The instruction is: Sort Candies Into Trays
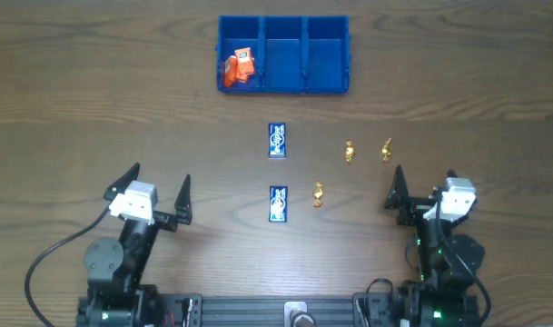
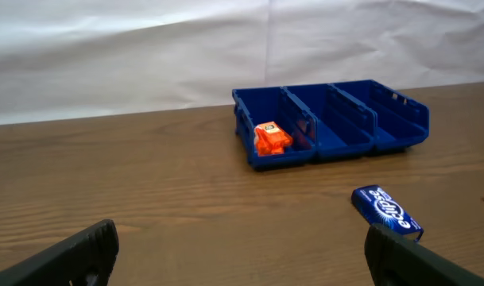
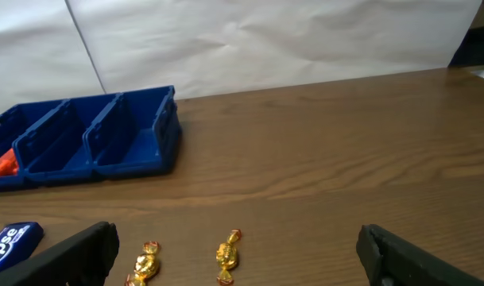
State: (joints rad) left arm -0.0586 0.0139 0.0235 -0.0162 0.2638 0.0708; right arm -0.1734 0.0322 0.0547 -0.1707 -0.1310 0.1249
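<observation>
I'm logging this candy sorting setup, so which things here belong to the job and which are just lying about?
Job: blue tray, orange candies, two blue packets, three gold candies.
Just surroundings: wooden table, white backdrop.

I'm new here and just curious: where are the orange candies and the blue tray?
orange candies (image 1: 240, 70): top view, middle of the wrappers.
blue tray (image 1: 303, 88): top view, its near wall.
</observation>
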